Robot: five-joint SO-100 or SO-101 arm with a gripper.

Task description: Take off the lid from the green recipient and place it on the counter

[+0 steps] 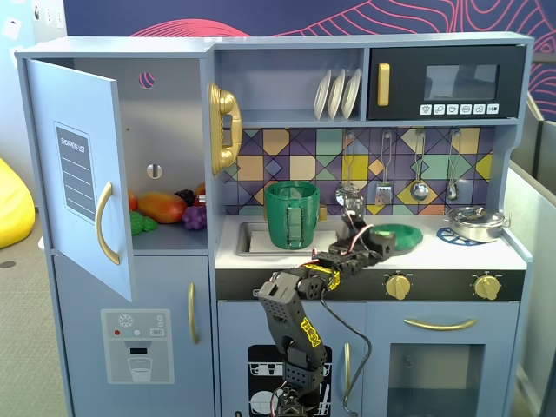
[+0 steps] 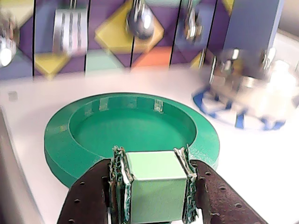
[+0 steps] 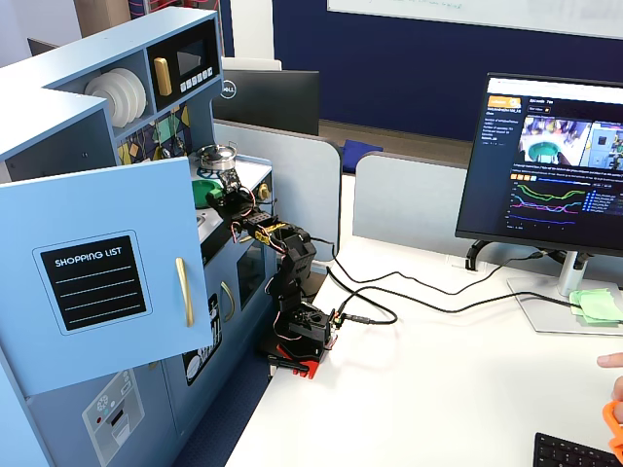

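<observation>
Clamped between my gripper's jaws — narrowly parted — is a pale green cube; lid lies upturned on the counter, blurred silver pan beside.

Your arm is black printed plastic with yellow lettering on the links and a yellow joint near the wrist. Black cables run off it. Red clamp at the base. Gripper fingers are dark perforated plastic with ragged tape-lined pads.
</observation>
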